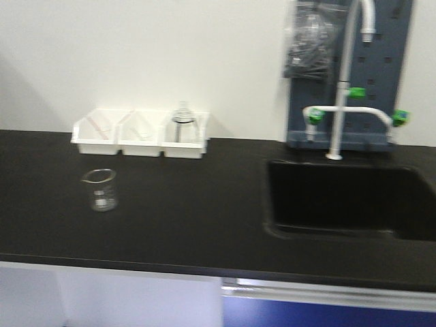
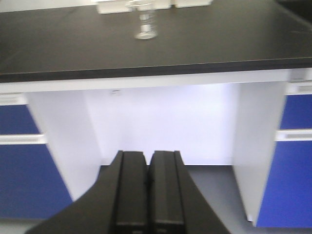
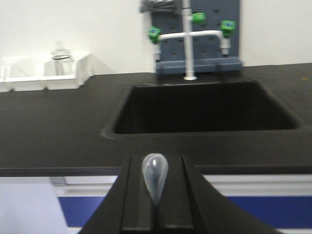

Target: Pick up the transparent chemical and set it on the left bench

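My right gripper (image 3: 155,165) is shut on the transparent chemical (image 3: 154,176), a colourless pipette whose rounded bulb sticks out between the fingers; its stem is hidden between them. It hangs in front of the bench edge, before the sink. My left gripper (image 2: 147,158) is shut and empty, low in front of the knee space under the worktop. The left bench (image 1: 170,204) is a matte black worktop against a white wall, with a row of three white bins (image 1: 139,133). Neither gripper shows in the front view.
A clear glass beaker (image 1: 101,189) stands on the worktop left of centre; it also shows in the left wrist view (image 2: 144,22). A black sink (image 1: 347,201) with a white tap (image 1: 340,102) lies at the right. Blue cabinet fronts (image 2: 22,161) flank the knee space.
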Robot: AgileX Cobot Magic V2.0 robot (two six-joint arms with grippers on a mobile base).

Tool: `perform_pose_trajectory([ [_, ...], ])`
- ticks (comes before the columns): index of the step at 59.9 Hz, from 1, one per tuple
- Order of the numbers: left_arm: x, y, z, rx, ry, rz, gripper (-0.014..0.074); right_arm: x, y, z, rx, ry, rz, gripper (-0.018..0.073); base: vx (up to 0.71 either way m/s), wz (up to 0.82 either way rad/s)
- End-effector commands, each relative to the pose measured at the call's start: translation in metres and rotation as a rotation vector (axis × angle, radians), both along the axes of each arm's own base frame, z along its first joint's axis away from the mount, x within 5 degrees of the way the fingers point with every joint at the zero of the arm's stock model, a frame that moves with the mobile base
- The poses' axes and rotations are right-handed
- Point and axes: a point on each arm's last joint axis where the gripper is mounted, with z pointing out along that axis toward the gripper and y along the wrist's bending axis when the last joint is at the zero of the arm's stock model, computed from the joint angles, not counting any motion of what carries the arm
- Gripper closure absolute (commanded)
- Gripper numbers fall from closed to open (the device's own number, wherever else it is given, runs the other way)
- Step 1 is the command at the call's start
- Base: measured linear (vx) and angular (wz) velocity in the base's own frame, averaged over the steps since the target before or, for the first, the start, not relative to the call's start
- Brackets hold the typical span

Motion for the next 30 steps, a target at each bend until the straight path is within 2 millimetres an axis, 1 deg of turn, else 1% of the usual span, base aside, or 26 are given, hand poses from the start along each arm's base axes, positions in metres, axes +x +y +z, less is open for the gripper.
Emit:
perform_pose_trajectory([
  [1,-0.0015,0.0002,0.0027,-0.014,-0.081,-0.001,0.0600,0.0010,-0.0002,0.0172,-0.003,-0.106,-0.002,0.0559,0.18,0.64],
  [15,-0.0015,0.0002,0.0027,-0.014,-0.081,-0.001,0.0600,0.0010,-0.0002,0.0172,-0.003,-0.106,-0.002,0.0559,0.20,0.56],
  [30,-0.0015,0.0002,0.0027,-0.014,-0.081,-0.001,0.0600,0.0010,-0.0002,0.0172,-0.003,-0.106,-0.002,0.0559,0.24,0.40],
])
